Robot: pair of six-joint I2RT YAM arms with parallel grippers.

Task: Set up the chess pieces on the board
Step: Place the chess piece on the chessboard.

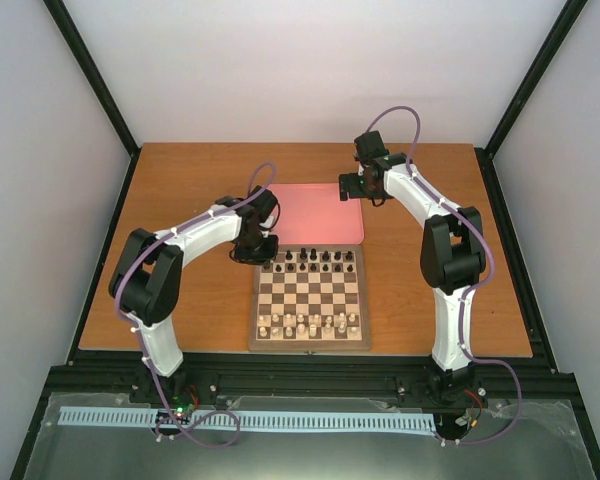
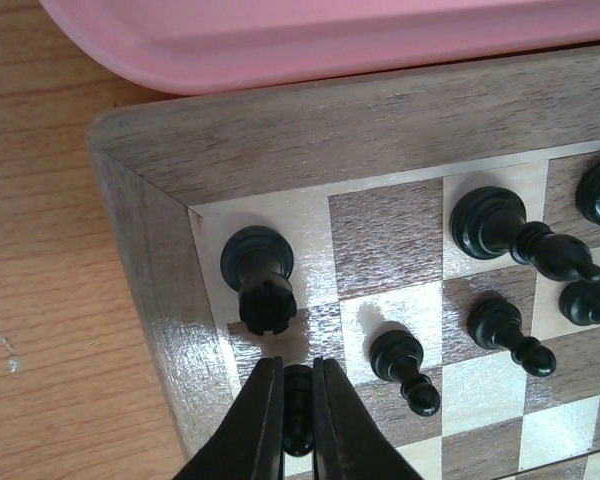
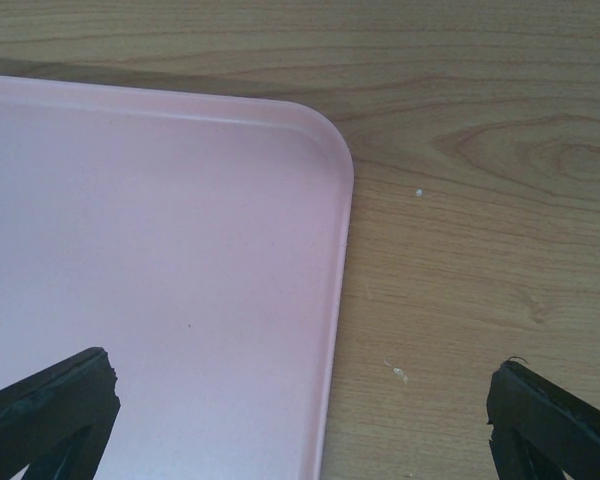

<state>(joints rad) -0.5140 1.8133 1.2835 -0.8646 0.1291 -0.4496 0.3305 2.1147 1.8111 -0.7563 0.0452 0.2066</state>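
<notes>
Our left gripper (image 2: 298, 372) has its jaws pinched tight on a small black piece (image 2: 298, 425), held low over the second-row square at the far left corner of the board (image 2: 310, 130). The rook (image 2: 258, 272) stands just beyond the fingertips, and a pawn (image 2: 402, 362) stands one square to the right. We think the main risk is in the release. If the jaws open unevenly or the piece is not flat on its square, it may tip into the rook or roll off the nearby edge. Lifting away at a slant could also clip the rook's top. Our right gripper (image 3: 300, 420) hangs spread wide over the corner of the pink tray (image 3: 180, 230), holding nothing, well apart from the board and unlikely to interfere. The fingers hide most of the held piece, so we cannot tell its type or whether its base touches the wood. From overhead the other black pieces (image 1: 310, 262) are too small to name.
</notes>
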